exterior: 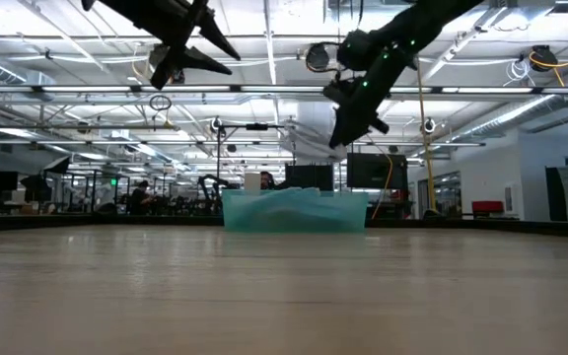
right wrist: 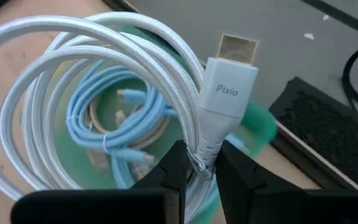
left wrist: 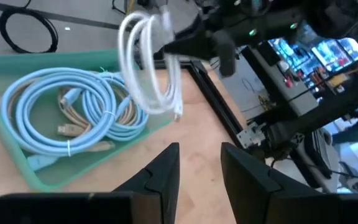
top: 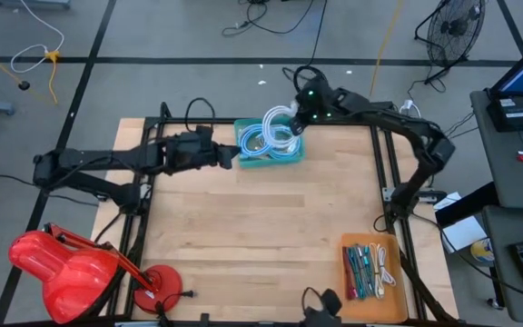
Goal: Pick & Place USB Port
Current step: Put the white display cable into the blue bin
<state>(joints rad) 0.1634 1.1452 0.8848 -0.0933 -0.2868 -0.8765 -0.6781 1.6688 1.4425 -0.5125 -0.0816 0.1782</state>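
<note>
**White cable brought over bin – place step**

High view: right gripper (top: 296, 123) above the teal bin (top: 245, 161) at table's far edge, white coiled cable (top: 277, 128) hanging from it. Left gripper (top: 228, 156) waits just beside bin's left side. Orange tray (top: 385, 300) w/ pens sits at near right corner, well apart.

Low view: both arms up in the air above bin; cable not readable here.

Left wrist view: left fingers (left wrist: 163, 175) part-open, nothing between. White coil dangles over bin's edge; blue cable (left wrist: 61, 106) lies in the bin.

Right wrist view: jaws pinched narrow on the cable just under its white plug (right wrist: 229, 87).

Judgement: pick done, lowering into the bin and release is next. Needs a steady lowering to the drop spot, the teal bin right below, w/ loops kept clear of bin rim.
</note>
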